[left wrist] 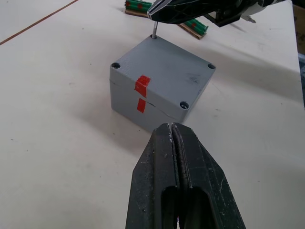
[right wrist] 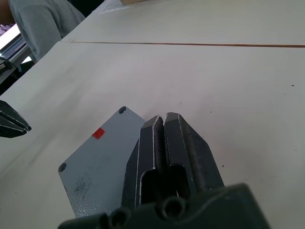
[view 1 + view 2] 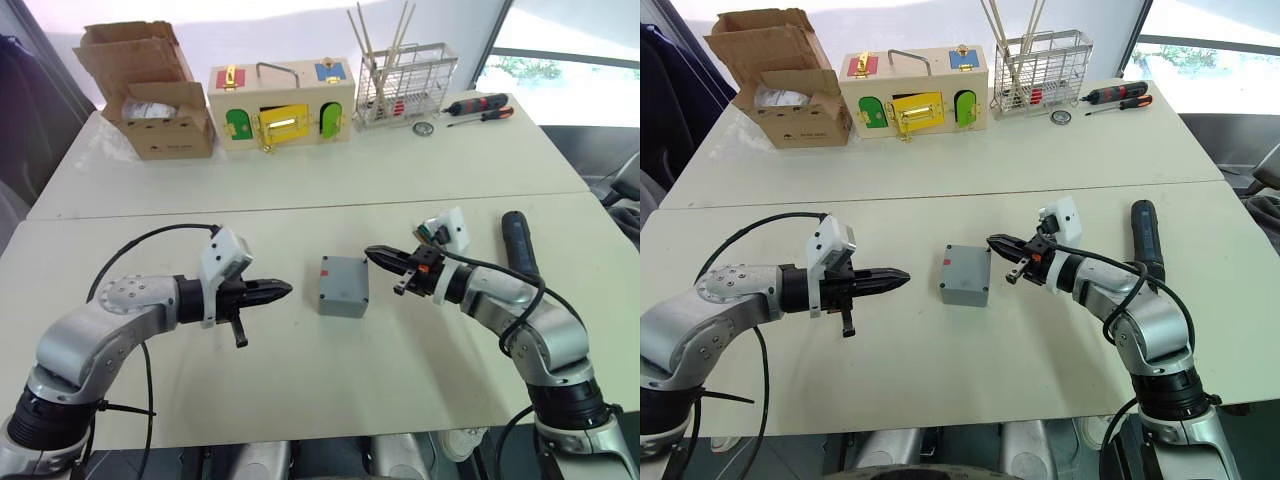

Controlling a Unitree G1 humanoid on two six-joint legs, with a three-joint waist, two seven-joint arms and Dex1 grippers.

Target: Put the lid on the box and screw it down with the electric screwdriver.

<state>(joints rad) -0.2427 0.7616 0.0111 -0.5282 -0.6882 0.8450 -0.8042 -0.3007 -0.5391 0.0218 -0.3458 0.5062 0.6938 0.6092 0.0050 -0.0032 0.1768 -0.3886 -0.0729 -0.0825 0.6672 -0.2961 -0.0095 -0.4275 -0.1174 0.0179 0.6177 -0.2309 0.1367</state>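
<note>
Box mid-table with lid already seated on it, lying between left gripper and right gripper; both sets of fingers pressed together, the left holding nothing, the right a thin screw; electric screwdriver flat on the table beyond the right arm, well apart from the box. From the left wrist: red mark across the seam facing the closed fingers, screw holes in the lid's corners, the thin screw beneath the right gripper's tip at the far corner. From the right wrist: closed fingers hovering just over the lid's edge.
</note>
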